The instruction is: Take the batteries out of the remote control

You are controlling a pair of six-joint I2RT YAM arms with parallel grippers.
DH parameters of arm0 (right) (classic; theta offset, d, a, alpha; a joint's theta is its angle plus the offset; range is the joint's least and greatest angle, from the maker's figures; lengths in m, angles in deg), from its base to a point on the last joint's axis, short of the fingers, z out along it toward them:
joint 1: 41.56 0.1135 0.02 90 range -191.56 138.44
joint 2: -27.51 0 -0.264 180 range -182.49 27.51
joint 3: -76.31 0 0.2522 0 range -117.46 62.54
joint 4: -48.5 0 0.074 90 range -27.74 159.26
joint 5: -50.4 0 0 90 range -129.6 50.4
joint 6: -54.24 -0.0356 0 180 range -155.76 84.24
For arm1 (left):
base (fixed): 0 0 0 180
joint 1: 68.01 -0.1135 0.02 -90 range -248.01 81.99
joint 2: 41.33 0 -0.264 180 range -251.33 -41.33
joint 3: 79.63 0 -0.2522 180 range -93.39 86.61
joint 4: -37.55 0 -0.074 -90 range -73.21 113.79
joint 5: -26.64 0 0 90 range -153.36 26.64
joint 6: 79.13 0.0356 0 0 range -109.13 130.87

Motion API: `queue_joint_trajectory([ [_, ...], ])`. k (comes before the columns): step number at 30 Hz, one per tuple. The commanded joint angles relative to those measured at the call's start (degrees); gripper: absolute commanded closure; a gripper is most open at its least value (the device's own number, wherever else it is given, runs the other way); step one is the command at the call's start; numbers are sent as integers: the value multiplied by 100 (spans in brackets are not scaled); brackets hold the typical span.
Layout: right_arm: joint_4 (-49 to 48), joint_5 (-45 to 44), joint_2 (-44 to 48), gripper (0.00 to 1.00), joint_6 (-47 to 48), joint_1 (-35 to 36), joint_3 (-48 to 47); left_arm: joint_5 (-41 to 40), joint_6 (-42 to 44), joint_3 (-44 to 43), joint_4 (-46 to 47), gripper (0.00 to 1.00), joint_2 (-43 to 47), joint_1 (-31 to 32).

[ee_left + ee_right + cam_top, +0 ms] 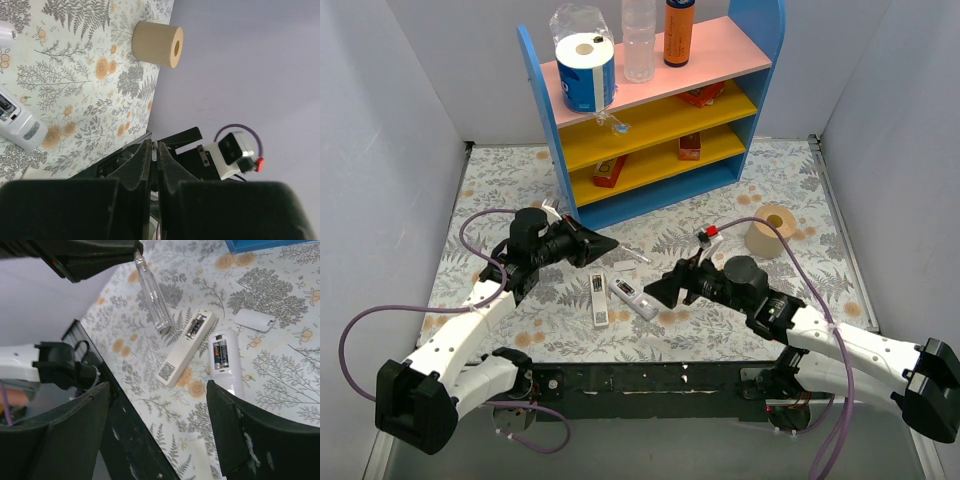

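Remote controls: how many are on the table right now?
2. A slim rectangular remote and a rounded remote lie side by side on the table, backs up, bays open, batteries inside both. The left gripper points a clear stick toward them. No other seems hidden.

A slim remote (599,298) and a wider remote (633,297) lie side by side mid-tabletop (800,290), batteries (220,354) inside. A battery cover (255,320) lies beside them. The shelf (650,110) stands behind, with a tape roll (772,232) to its right.
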Motion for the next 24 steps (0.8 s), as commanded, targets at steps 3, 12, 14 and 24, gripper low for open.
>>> queue_joint_trajectory([
  [3, -2365, -370, 228, 19, -1449, 19, 454, 79, -745, 113, 373, 100, 335, -20],
  [12, -2735, -774, -150, 19, -1757, 19, 199, 238, -1080, 289, 541, 100, 581, -20],
  [14, -2578, -914, -299, 19, -1870, 19, 85, 229, -1141, 359, 558, 100, 660, -29],
  [24, -3122, -660, -800, 29, -2100, 63, -39, 238, -1186, 483, 620, 100, 775, -20],
])
